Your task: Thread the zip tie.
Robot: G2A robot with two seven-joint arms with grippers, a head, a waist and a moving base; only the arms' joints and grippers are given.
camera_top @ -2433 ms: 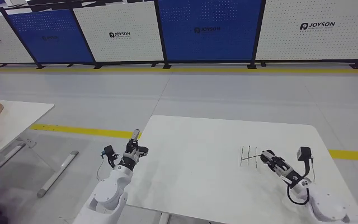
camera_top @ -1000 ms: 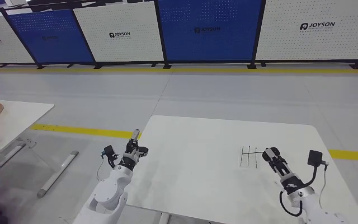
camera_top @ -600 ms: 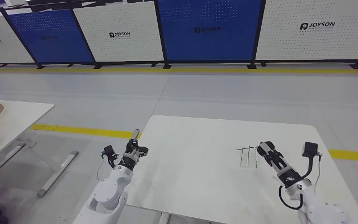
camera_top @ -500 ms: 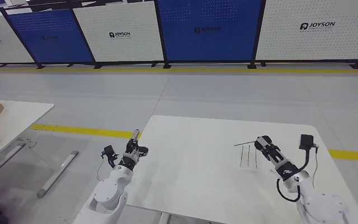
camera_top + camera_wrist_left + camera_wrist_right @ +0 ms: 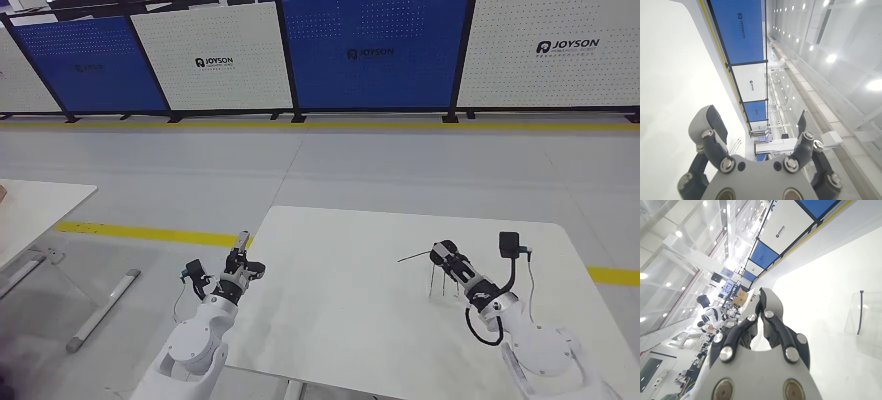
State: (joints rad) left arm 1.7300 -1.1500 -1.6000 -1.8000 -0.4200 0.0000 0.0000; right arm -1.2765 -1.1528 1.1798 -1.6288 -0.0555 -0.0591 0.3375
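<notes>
The right gripper (image 5: 437, 250) pinches one zip tie (image 5: 413, 257) above the table (image 5: 340, 300); the left gripper (image 5: 759, 121) gapes wide, empty; threading apparently not yet begun

The right claw (image 5: 760, 298) has its two fingers pressed together, dark pads meeting along their length. The white tabletop (image 5: 819, 291) spreads beyond it. Well apart from the claw, a black zip tie (image 5: 860, 312) lies straight on a clear sheet (image 5: 850, 313) resting on the tabletop, its head at the end toward the panels. Past the tabletop's far edge stand a white panel (image 5: 789, 230) and a blue panel (image 5: 763, 255).
</notes>
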